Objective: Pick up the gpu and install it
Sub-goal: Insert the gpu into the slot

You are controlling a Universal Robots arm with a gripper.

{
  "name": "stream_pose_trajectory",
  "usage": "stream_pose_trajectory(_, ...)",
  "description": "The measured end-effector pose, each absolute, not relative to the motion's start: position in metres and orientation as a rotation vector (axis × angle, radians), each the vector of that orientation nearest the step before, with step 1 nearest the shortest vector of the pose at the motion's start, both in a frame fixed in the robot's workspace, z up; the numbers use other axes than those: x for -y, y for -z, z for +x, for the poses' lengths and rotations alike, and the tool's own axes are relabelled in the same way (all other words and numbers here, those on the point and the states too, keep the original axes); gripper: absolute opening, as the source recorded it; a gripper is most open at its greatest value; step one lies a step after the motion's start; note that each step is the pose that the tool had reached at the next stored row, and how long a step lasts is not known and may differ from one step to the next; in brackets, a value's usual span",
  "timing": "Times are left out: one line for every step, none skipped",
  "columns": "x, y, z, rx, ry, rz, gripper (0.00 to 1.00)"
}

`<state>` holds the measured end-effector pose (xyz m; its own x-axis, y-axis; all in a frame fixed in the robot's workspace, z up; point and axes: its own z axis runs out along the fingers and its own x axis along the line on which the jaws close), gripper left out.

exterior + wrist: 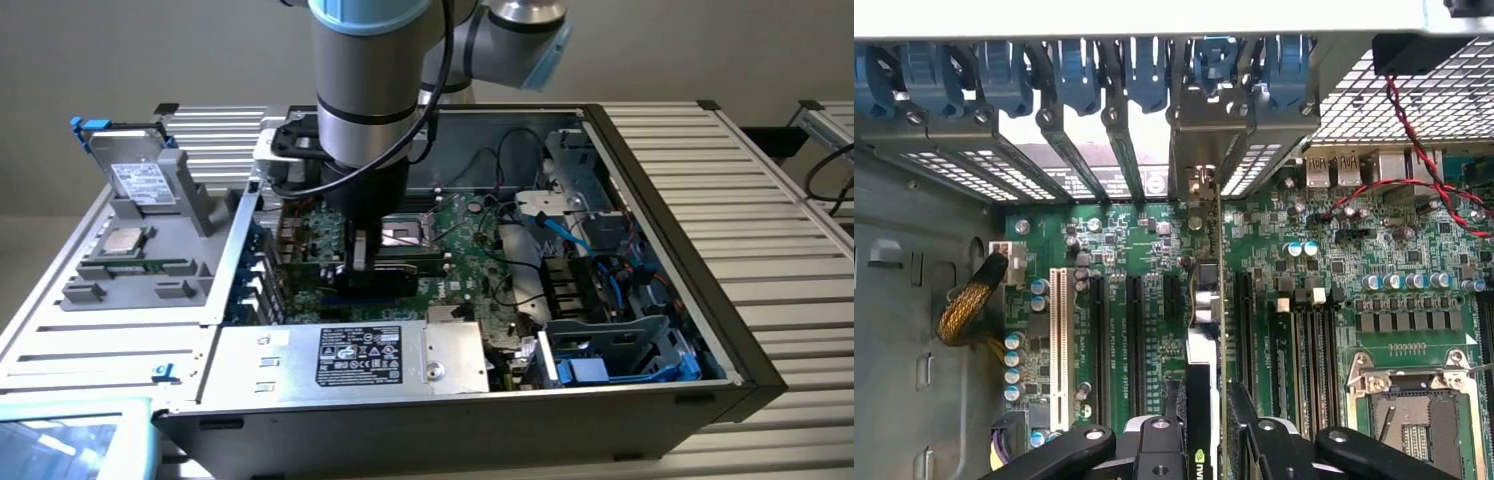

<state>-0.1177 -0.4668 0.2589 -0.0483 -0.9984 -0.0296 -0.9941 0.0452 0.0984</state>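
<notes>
The gpu (1204,300) is seen edge-on, standing upright over the green motherboard (1334,250) between the long black expansion slots. Its silver bracket end (1199,185) reaches the rear slot openings of the case. My gripper (1204,440) is opening around the gpu, one black finger (1159,445) on each side of its black fan block. In the exterior view the gripper (360,255) is low inside the open computer case, with the dark gpu (363,272) just above the motherboard (461,250).
The CPU socket (1414,410) and memory slots lie beside the card. Blue retention clips (1074,70) line the case rear, and a red-black cable (1414,130) crosses nearby. A power supply (360,358) fills the case front. A grey parts tray (134,230) stands on the exterior view's left.
</notes>
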Motion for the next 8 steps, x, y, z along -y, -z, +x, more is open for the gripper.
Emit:
stream_pose_trajectory(0.4669,-0.2589,-0.1177,2.236,0.144,2.133,0.28)
stream_pose_trajectory(0.4669,-0.259,-0.1177,2.235,0.147,2.132,0.28)
stream_pose_trajectory(0.4668,-0.259,-0.1177,2.234,0.149,2.131,0.28)
stream_pose_trajectory(0.4668,-0.259,-0.1177,2.233,0.151,2.131,0.28)
stream_pose_trajectory(0.4668,-0.2591,-0.1177,2.232,0.152,2.13,0.28)
stream_pose_trajectory(0.4668,-0.2591,-0.1176,2.232,0.153,2.13,0.28)
stream_pose_trajectory(0.4668,-0.259,-0.1176,2.232,0.154,2.129,0.28)
stream_pose_trajectory(0.4668,-0.259,-0.1175,2.231,0.154,2.129,0.28)
